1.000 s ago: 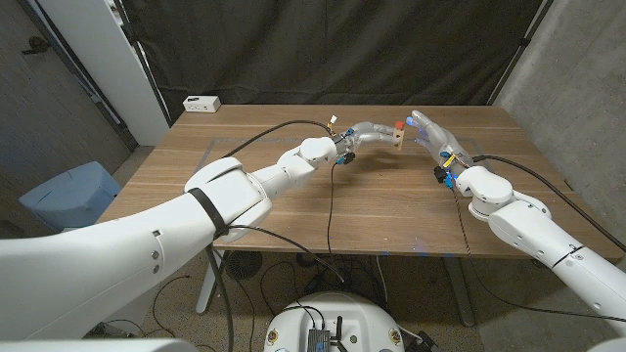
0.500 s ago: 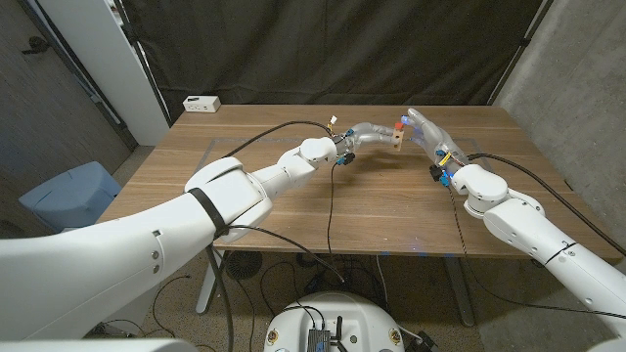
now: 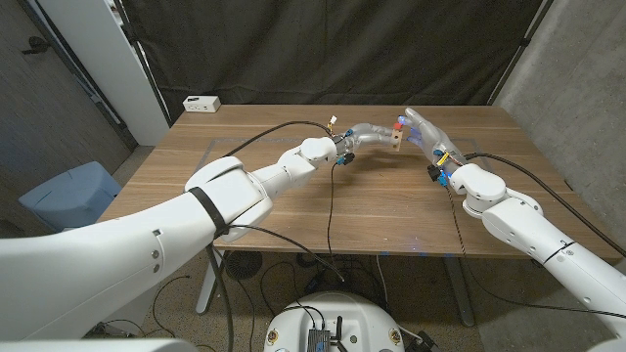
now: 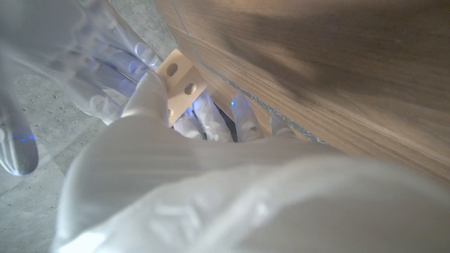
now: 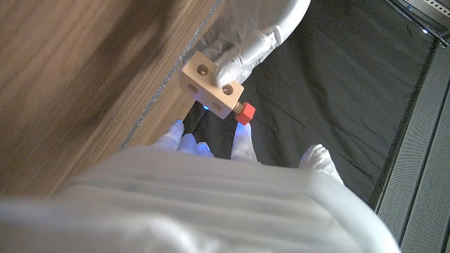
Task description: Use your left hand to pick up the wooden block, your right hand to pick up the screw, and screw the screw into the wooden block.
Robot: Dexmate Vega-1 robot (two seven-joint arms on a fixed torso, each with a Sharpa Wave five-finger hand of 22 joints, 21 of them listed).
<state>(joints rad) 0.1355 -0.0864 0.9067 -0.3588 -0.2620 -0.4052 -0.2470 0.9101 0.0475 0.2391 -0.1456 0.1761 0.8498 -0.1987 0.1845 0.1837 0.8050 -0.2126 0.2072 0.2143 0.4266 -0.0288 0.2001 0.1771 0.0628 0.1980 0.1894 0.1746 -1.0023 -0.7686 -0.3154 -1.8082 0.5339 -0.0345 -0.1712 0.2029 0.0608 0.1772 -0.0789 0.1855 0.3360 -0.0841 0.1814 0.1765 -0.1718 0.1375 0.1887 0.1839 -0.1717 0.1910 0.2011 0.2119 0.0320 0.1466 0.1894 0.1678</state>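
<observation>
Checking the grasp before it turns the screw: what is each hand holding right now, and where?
Left hand grips the wooden block by one end. The red-headed screw sits in the block; the right hand is open and not holding it.

Head cam overhead; wrist cams close, sharing block (image 5: pixel 211 85).

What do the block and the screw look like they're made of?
The wooden block looks like pale, unfinished wood: matte tan faces with round drilled holes. The screw shows a bright red, blocky head with an even colour, probably plastic or painted wood; its shank is hidden against the block, so that part is unclear.
</observation>
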